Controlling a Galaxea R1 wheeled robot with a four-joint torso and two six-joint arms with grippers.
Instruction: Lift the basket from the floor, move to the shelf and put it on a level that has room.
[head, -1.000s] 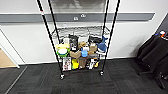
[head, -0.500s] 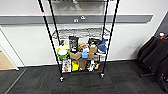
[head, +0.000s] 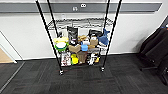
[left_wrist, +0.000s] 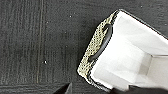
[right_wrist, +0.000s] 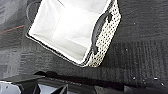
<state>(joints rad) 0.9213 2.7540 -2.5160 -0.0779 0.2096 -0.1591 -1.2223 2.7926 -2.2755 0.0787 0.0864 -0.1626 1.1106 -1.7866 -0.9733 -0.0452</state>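
Note:
The basket has a cream-white lining, beige speckled woven sides and dark handles. It lies below my left gripper, over dark carpet. The right wrist view shows the same basket from its other end, with my right gripper close beside it. Neither gripper holds it. In the head view the shelf, a black-posted wire rack on casters, stands ahead against the white wall. Its grey mesh level is bare. The tiers below it are packed with goods.
Dark carpet stretches between me and the rack. Black chairs stand at the right. A doorway and paler floor lie at the left. A grey rail runs along the wall.
The head view has shifted only slightly. The rack stays about the same size and place ahead.

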